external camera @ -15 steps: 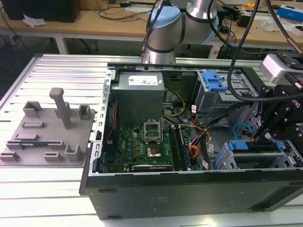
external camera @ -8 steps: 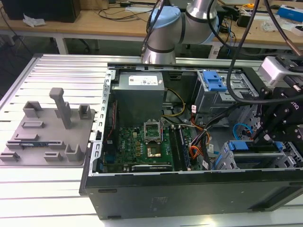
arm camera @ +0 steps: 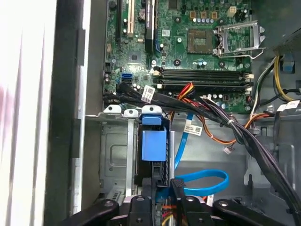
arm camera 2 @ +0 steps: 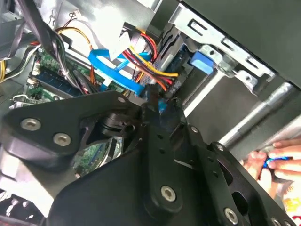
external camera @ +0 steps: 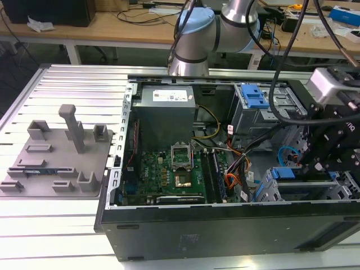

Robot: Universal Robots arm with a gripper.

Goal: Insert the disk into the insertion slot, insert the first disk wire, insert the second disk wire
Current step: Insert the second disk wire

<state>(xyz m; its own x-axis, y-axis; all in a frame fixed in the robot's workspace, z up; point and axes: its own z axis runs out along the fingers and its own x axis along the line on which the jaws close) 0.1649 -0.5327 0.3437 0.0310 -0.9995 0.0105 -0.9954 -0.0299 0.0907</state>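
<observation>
My pincer [arm camera: 176,188], at the blue wire's [arm camera: 207,181] plug, must press it squarely into the disk [arm camera: 154,146].

Even overhead light, blown-out glare on the aluminium table [external camera: 67,225], soft blur throughout.

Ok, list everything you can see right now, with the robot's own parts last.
Computer case: one, black, open on the slatted table.
Motherboard: one, green, inside the case.
Power supply: one, grey, above the motherboard in the exterior view.
Disk: one, blue carrier, seated in the insertion slot.
Second disk wire: one, light blue, looped beside the slot.
Red, orange and yellow wires: one bundle, by the blue cable.
Fixture tray: one, grey, exterior view's left.
Person's hands: two, outside the case.
Gripper: one, black, at the disk's plug end.
</observation>
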